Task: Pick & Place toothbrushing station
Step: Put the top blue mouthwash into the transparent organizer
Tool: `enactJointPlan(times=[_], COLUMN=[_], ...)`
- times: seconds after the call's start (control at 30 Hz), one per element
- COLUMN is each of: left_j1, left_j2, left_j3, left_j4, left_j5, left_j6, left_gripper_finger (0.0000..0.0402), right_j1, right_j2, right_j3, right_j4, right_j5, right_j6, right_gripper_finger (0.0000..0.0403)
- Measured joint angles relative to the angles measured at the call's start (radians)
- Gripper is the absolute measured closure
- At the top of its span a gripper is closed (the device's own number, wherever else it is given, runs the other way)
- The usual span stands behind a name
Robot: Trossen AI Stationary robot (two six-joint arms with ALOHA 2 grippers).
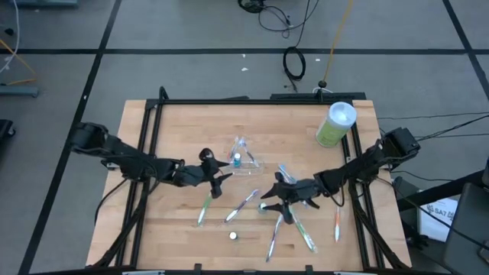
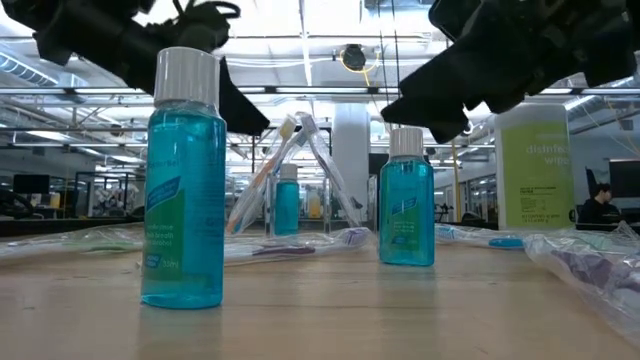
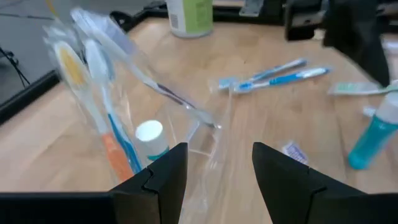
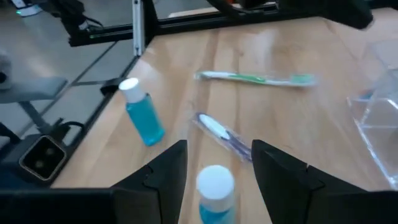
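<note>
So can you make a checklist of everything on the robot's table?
Surface: wooden table, black frame.
Job's things: clear cup holding toothbrushes and a bottle; loose toothbrushes; teal bottles upright.
Clutter: green canister at far right corner.
Grippers: left gripper open beside cup; right gripper open over a bottle.
Cables: on floor beyond table.
Surroundings: person seated far off.

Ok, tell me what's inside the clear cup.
The clear cup holds several toothbrushes leaning out and a small teal bottle with a white cap. The cup's bottom is hidden behind the left tool.
</note>
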Motion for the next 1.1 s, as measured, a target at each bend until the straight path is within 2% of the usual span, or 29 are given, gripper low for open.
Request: enactJointPlan(times=[0.2, 0.3, 0.43, 0.53, 0.63, 0.73, 0.93, 1.1], left_j1=[-0.019, -0.044, -0.068, -0.072, -0.061, -0.028, 0.002, -0.007], left_j2=[0.015, -0.021, -0.089, -0.14, -0.194, -0.222, -0.222, -0.222], left_j3=[0.0, 0.0, 0.0, 0.0, 0.0, 0.0, 0.0, 0.0], left_j4=[-0.087, -0.207, -0.365, -0.422, -0.422, -0.382, -0.265, -0.244], left_j5=[0.054, 0.043, -0.002, -0.083, -0.152, -0.154, -0.015, -0.006], left_j6=[-0.016, -0.034, -0.077, -0.086, -0.049, -0.006, -0.017, -0.004], left_gripper_finger=[0.0213, 0.0213, 0.0213, 0.0213, 0.0213, 0.0213, 0.0213, 0.0213], right_j1=[0.0, 0.0, 0.0, 0.0, -0.002, -0.002, -0.003, -0.004], right_j2=[0.0, 0.0, 0.0, 0.0, 0.0, 0.0, 0.03, 0.101], right_j3=[0.001, 0.001, 0.001, 0.001, 0.001, 0.001, 0.001, 0.002], right_j4=[-0.02, -0.024, -0.037, -0.038, -0.035, -0.034, -0.015, 0.061], right_j5=[0.004, 0.001, -0.002, -0.002, -0.003, -0.003, 0.001, -0.003], right_j6=[0.007, 0.001, 0.003, 0.003, -0.013, -0.015, -0.015, -0.016], right_gripper_finger=[0.0232, 0.0231, 0.0221, 0.0207, 0.0194, 0.0184, 0.0175, 0.0175])
